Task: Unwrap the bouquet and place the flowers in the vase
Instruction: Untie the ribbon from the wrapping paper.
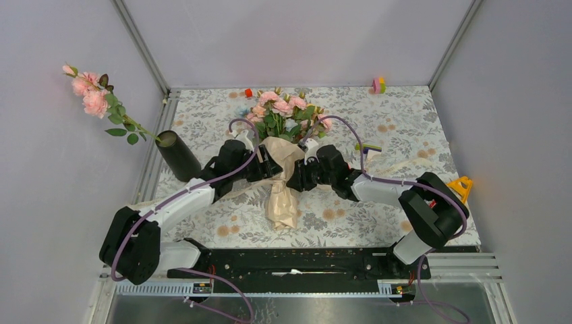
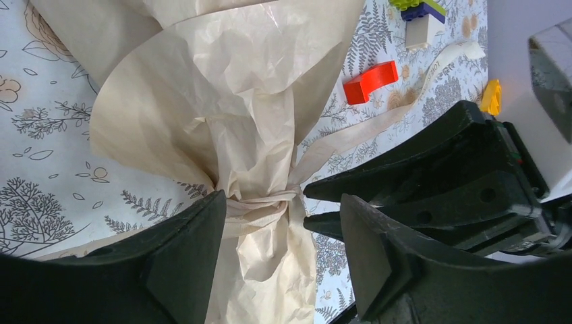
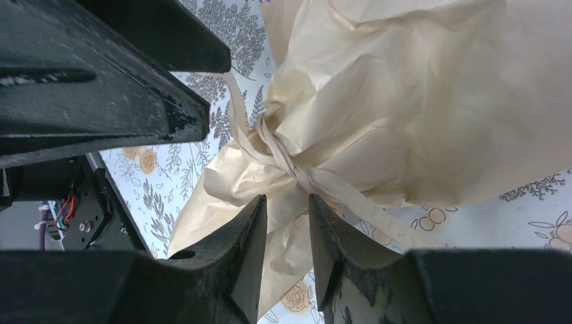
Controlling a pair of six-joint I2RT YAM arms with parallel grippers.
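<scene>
Floral tablecloth (image 1: 405,135) carries the bouquet (image 1: 282,182). Left gripper (image 2: 280,214) straddles the ribbon knot (image 2: 270,201), wide; right gripper (image 3: 287,216) narrow beside it, hold unconfirmed. Pinch ribbon only, never paper (image 3: 405,88).

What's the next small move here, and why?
Probably shut the right end effector on the ribbon at the knot: it is still tied round the bouquet, and those fingers sit just below it, open.

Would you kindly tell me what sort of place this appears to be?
Probably a lab robot cell: plain grey panels in a metal frame, two arms on a rail, and a flowered tablecloth.
</scene>
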